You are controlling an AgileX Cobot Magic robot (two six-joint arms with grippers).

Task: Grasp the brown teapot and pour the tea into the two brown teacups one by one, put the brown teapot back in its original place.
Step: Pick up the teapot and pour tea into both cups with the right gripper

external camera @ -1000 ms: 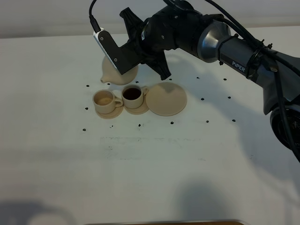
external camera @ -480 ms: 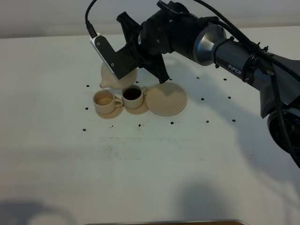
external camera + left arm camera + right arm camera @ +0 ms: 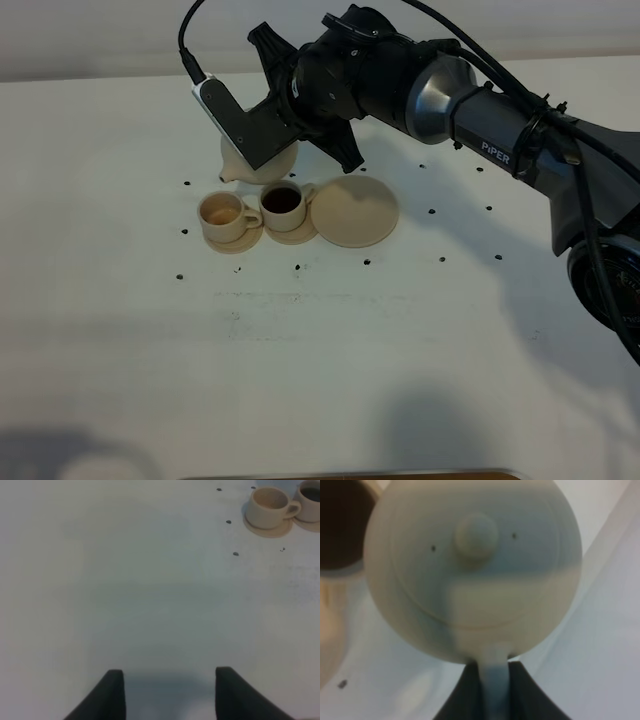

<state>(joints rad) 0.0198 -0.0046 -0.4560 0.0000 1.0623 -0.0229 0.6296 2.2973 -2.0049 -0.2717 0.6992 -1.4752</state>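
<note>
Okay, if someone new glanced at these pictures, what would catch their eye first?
The black right arm stretches across the white table, its end effector clamped on the handle of the brown teapot, just behind the cups. The right teacup holds dark tea; the left teacup looks pale inside. The wide saucer beside them is bare.

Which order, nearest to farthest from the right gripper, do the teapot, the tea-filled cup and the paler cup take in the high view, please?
1. teapot, held by its handle in the right gripper.
2. tea-filled cup, just in front of the teapot.
3. paler cup, farther left, beside that cup.
</note>
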